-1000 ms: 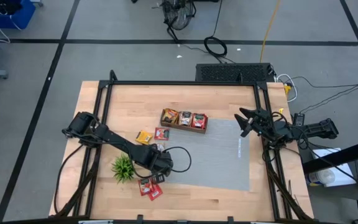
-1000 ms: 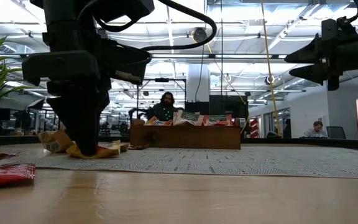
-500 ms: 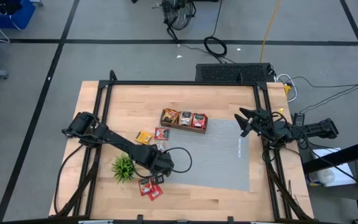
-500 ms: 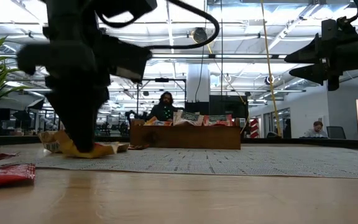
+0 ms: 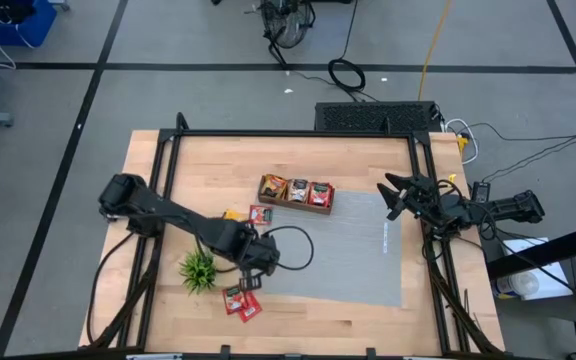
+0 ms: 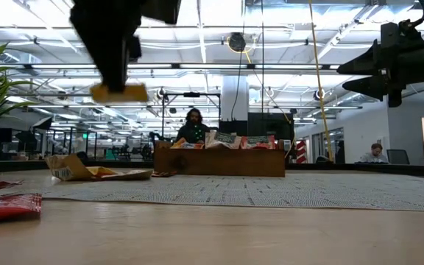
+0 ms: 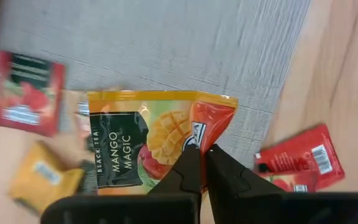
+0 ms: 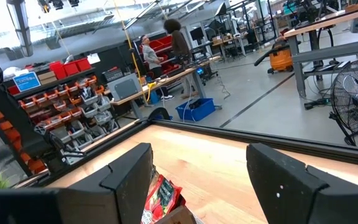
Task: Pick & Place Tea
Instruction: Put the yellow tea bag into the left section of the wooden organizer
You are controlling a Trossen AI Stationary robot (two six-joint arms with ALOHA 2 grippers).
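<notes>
My left gripper [image 7: 201, 152] is shut on an orange-yellow "Mango Magic" tea packet [image 7: 142, 140], high above the grey mat [image 5: 348, 250]; the low view shows the packet [image 6: 118, 93] hanging in the air. Other tea lies below: a red packet [image 7: 27, 93], a yellow one [image 7: 45, 174] and red ones [image 7: 300, 158] on the wood. The wooden tray [image 5: 296, 206] with several packets stands at the table's middle. My right gripper [image 8: 210, 180] waits open at the table's right edge. My left gripper pinches the packet at its red-orange end [image 7: 213, 127] between its two fingers [image 7: 188, 171], coming from above and pointing down. The packet is lifted clear of the mat and sits about level below the fingers, its printed face up toward the wrist.
A small green plant [image 5: 198, 268] in a white pot stands just left of my left gripper. Two red packets [image 5: 240, 300] lie near the table's front edge. Yellow packets [image 6: 72, 169] lie on the mat's left edge. A black frame runs round the table.
My left gripper has gone up from the heap of packets at the mat's left edge, taking the orange-yellow packet with it. The packet, which lay on the mat, now hangs clear above it. The other packets have stayed where they were.
</notes>
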